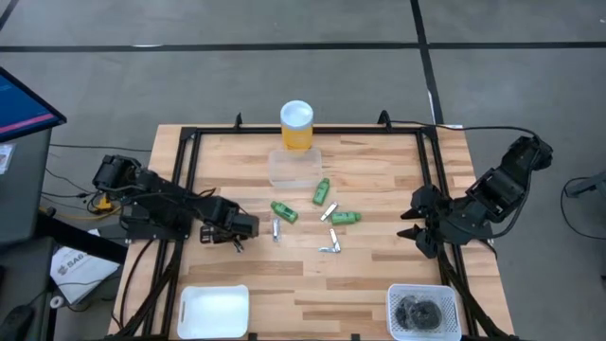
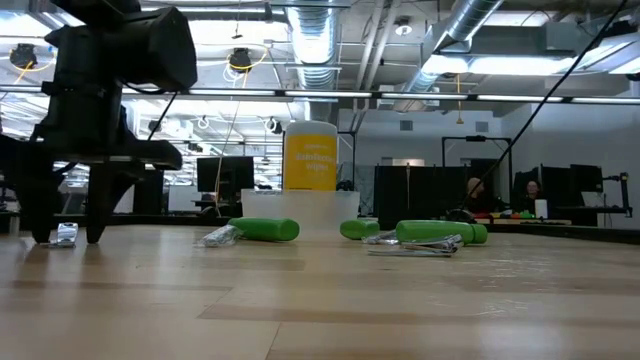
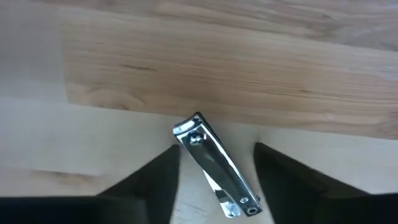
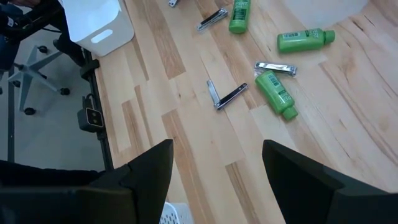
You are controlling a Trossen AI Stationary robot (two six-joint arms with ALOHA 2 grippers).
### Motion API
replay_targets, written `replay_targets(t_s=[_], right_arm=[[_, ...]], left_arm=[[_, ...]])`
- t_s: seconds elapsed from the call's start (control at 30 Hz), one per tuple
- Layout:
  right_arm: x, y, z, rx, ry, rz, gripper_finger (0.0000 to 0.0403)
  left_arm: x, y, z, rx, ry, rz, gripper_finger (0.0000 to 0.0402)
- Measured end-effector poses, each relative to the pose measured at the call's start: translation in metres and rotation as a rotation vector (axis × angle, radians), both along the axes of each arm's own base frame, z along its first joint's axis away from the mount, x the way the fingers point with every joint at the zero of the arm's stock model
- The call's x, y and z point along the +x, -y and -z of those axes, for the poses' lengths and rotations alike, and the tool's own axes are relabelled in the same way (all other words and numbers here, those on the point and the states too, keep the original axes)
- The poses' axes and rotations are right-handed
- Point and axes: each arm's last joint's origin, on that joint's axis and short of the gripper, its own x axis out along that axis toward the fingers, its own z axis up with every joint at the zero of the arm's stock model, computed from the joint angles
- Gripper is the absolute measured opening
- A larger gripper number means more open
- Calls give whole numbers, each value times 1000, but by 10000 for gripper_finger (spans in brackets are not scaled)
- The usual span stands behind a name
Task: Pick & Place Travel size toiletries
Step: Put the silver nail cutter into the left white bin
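Left gripper (image 3: 214, 180) spread, straddling nail clipper (image 3: 214, 167) (high view hides gap); right gripper (image 4: 214, 180) spread.

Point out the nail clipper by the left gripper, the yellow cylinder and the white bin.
nail clipper (image 3: 214, 163), left wrist view, its lever.
yellow cylinder (image 1: 296, 126), high view, its side.
white bin (image 1: 214, 312), high view, its floor.

bright even overhead light, soft shadows, ceiling glare, left wrist view blurred

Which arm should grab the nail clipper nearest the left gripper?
Left. The left gripper already hangs open, straddling that nail clipper; the right gripper waits open at the table's right edge, well apart from it.
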Motion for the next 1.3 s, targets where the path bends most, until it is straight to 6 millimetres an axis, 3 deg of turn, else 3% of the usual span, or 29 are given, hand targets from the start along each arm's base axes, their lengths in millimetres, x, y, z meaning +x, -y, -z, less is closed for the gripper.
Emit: replay_targets(t_s=[0.17,0.3,0.67,0.8,0.97,1.17,1.3], right_arm=[[0,0,0,0,0,0,240],[0,0,0,0,0,0,240],[0,0,0,-2,1,3,240],[0,1,0,-5,2,2,240],[0,1,0,-5,2,3,240],[3,2,-1,5,14,19,240],[7,3,-3,12,45,17,240]], left_arm=[[2,-3,0,-6,8,-10,102],[1,-3,0,6,8,-5,61],[-4,-6,-16,61,97,6,51],[-6,-6,-31,45,187,51,48],[-10,-6,-63,22,434,182,49],[-27,-4,-108,-56,752,324,49],[-38,8,-129,-174,932,491,49]])
